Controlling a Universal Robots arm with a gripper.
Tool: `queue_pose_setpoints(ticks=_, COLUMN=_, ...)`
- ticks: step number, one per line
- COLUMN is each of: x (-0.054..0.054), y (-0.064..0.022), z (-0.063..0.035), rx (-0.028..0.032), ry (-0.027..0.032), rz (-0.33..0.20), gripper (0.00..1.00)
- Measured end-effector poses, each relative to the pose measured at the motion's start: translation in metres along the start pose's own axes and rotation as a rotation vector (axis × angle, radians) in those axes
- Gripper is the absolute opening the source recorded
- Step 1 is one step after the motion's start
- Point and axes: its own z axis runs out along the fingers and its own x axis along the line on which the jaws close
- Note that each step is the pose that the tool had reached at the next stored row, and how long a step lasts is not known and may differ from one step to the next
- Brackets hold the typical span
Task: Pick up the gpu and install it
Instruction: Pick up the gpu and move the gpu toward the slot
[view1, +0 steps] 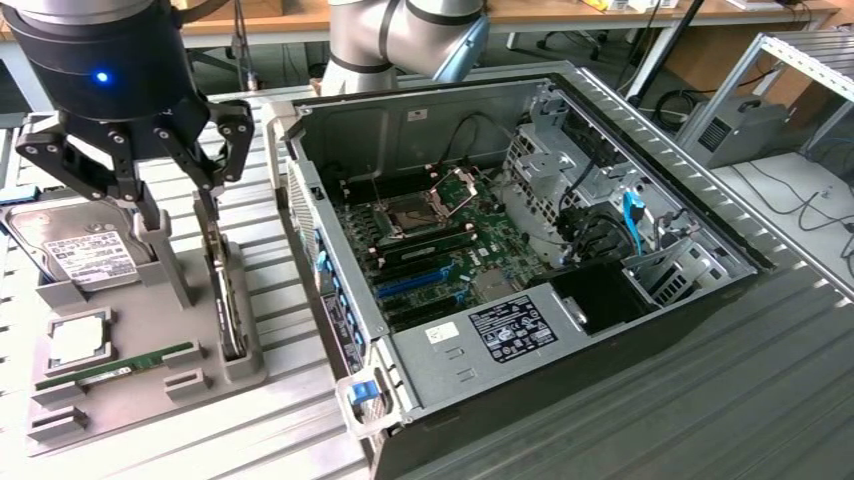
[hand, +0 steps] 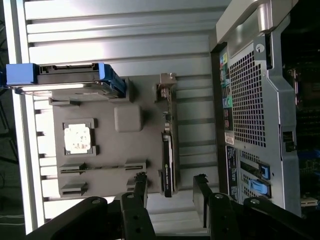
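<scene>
1. Black two-fingered gripper (hand: 170, 179), closest to the wrist camera, has its jaws spread. One finger stands on each side of the gpu with a gap on both sides, and nothing is pinched.
2. The gpu (hand: 168, 150), a thin dark rectangular card with a silver metal end bracket, stands on edge in a slot of the flat grey plastic holder tray (hand: 150, 140). The tray lies just beside the open grey metal computer case (view1: 400, 125).
3. The fingers straddle the card near one end, not its middle. A grip taken there could let the far end sag or swing as it lifts, and the card might bind in its slot.
4. A square grey post (view1: 150, 240) rises from the tray close to one finger. A descent slightly off line could land that finger on the post or on the slot's raised walls.
5. Uneven closing could push the upright card sideways before both pads meet it, tipping it in the holder.
6. Squeezing on raised parts of the card's face instead of flat board could damage them or give a slippery hold.
7. The silver hard drive with a white label (view1: 87, 255) and the narrow green RAM stick (view1: 114, 365) share the tray, so a jolt to the tray could shift them.
8. The case wall sits near the tray, so a tilted card could strike its rim.
</scene>
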Motion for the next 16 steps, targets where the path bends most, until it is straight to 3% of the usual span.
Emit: queue_pose_setpoints(ticks=16, x=0.001, y=-0.001, z=0.0221, rx=0.0, ry=0.0, rz=0.0, gripper=0.5)
